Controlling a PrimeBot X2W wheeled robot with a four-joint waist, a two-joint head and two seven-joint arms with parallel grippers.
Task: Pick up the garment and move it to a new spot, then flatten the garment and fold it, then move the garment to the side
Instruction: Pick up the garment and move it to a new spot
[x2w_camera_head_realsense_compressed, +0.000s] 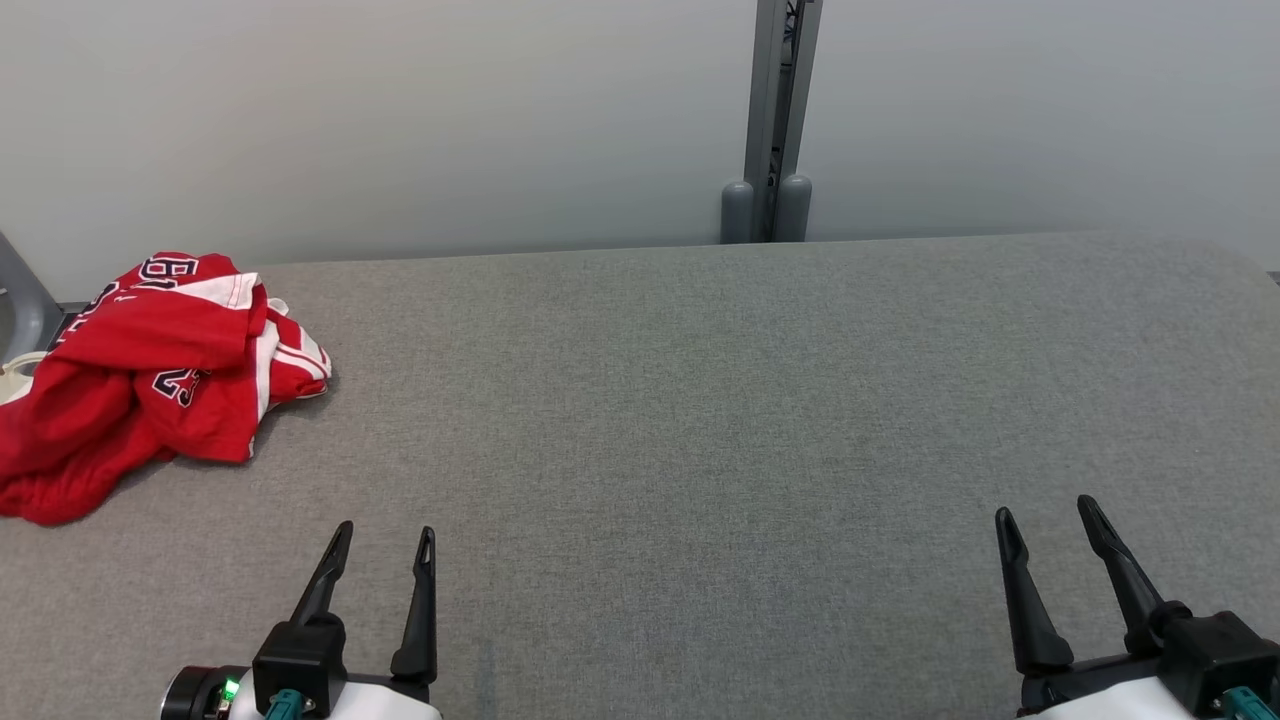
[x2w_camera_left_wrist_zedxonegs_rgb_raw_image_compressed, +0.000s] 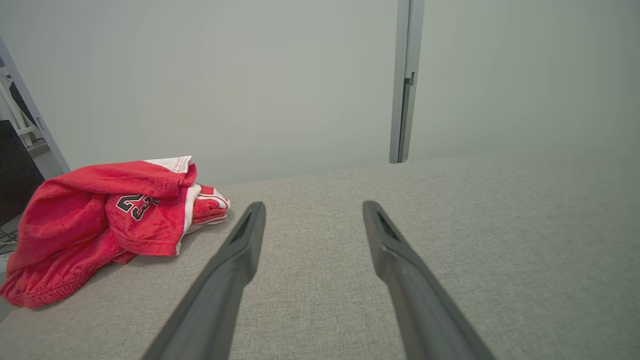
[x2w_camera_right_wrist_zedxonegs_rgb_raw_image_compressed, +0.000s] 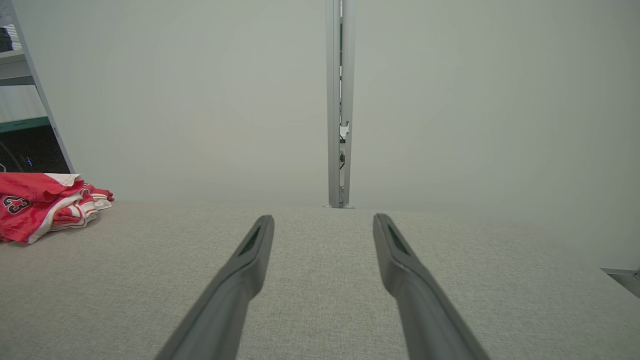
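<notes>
The garment (x2w_camera_head_realsense_compressed: 150, 370) is a red jersey with white trim and dark numbers, lying crumpled in a heap at the far left of the grey fabric table (x2w_camera_head_realsense_compressed: 700, 400). It also lies at the left in the left wrist view (x2w_camera_left_wrist_zedxonegs_rgb_raw_image_compressed: 105, 225) and at the left edge in the right wrist view (x2w_camera_right_wrist_zedxonegs_rgb_raw_image_compressed: 40, 202). My left gripper (x2w_camera_head_realsense_compressed: 387, 536) hovers open near the front edge, to the right of the heap and nearer me, with nothing between its fingers. Low at the front right, my right gripper (x2w_camera_head_realsense_compressed: 1047, 514) stands open and empty, far from the garment.
A pale wall runs behind the table, with a grey metal post (x2w_camera_head_realsense_compressed: 775, 120) at its far edge. Past the table's left end stand a grey frame (x2w_camera_head_realsense_compressed: 25, 295) and a pale round object (x2w_camera_head_realsense_compressed: 18, 375). A grey corner (x2w_camera_right_wrist_zedxonegs_rgb_raw_image_compressed: 622, 277) shows beyond the right edge.
</notes>
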